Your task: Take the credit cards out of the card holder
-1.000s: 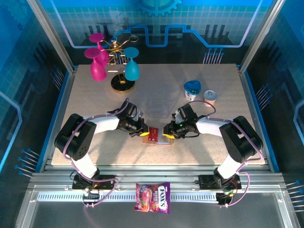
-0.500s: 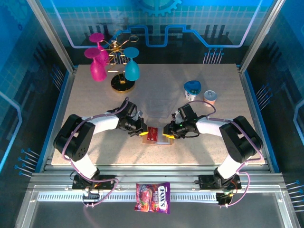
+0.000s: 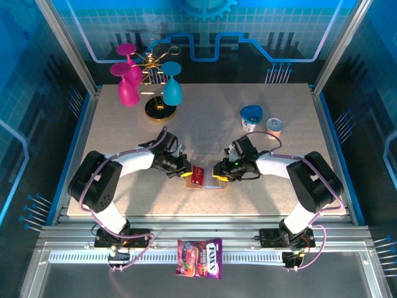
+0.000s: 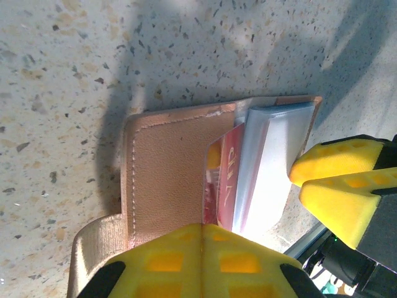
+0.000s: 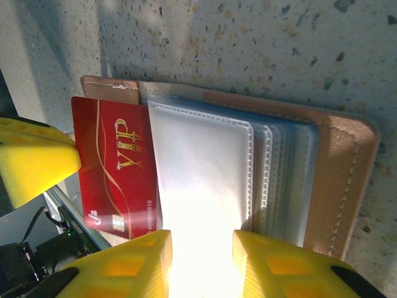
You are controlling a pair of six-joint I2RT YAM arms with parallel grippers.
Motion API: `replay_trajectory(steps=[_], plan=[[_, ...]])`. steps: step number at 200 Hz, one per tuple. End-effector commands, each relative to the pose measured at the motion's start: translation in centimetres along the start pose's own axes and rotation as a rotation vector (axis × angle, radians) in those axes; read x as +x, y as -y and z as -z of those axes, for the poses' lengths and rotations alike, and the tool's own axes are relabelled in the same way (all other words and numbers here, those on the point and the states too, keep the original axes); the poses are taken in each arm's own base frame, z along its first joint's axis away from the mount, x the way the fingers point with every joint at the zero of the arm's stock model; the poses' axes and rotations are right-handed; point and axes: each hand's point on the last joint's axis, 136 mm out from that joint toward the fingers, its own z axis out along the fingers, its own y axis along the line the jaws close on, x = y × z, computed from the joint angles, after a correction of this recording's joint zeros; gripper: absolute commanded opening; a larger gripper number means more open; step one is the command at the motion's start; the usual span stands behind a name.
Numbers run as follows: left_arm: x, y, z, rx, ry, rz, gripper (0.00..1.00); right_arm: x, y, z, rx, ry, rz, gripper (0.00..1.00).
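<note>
Card holder (image 5: pixel 260 167) lies open on table (image 3: pixel 260 192), between both arms. Left hand (image 3: pixel 185 174) closed tight on red card (image 5: pixel 118 167), half out of pocket. Right hand (image 3: pixel 218 179) partly open, fingers (image 5: pixel 273 267) over holder's pocket side, probably to steady it during pulling.

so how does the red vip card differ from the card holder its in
Colour: the red VIP card is glossy red with gold lettering; the card holder is tan stitched leather with pale clear sleeves inside.
Size: the card is smaller than the holder.
Pose: the card sticks partway out of one end, while the holder lies flat and open on the table.
Grip: the left gripper is shut on the card; the right gripper straddles the holder's sleeves.
Both are flat rectangles.
</note>
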Motion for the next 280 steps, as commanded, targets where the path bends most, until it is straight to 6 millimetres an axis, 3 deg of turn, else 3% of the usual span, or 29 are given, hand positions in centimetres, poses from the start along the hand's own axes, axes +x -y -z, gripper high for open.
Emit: replay_trajectory(steps=[1, 181, 242, 280], plan=[[-0.5, 0.6, 1.0, -0.002, 0.021, -0.02, 0.07, 0.7, 1.0, -0.1, 0.041, -0.028, -0.016, 0.34], [0.2, 2.3, -0.9, 0.037, -0.044, -0.035, 0.15, 0.8, 1.1, 0.0, 0.044, -0.026, -0.017, 0.34], [0.3, 1.9, -1.0, 0.011, -0.039, -0.03, 0.09, 0.8, 1.0, 0.0, 0.041, -0.023, -0.017, 0.34], [0.2, 2.4, 0.1, -0.004, -0.02, -0.052, 0.07, 0.8, 0.9, 0.2, 0.04, -0.021, -0.016, 0.34]])
